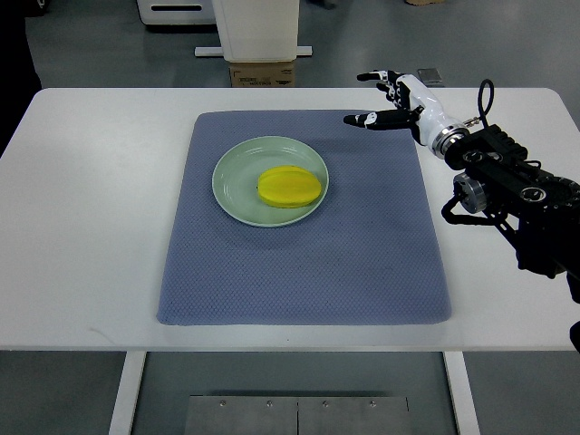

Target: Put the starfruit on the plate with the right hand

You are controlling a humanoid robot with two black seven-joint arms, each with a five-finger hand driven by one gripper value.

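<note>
One yellow starfruit [290,187] sitting on one pale green round plate [234,172], right side of it, on one blue-grey woven mat [362,263] over the white table [91,227]. Right hand [391,101] far right, fingers spread, empty, well apart.

— What carries everything here?

— A white table [91,227], its top running almost the full width of the view, with two white legs showing below its near edge.

— And what lies directly on it?

— A blue-grey textured mat [362,263], roughly rectangular with rounded corners, set near the middle of the top and a little toward the right. Bare white surface shows on all sides of it, widest on the left.

— Is the mat flat?

— Yes, flat, edges down on the table.
</note>
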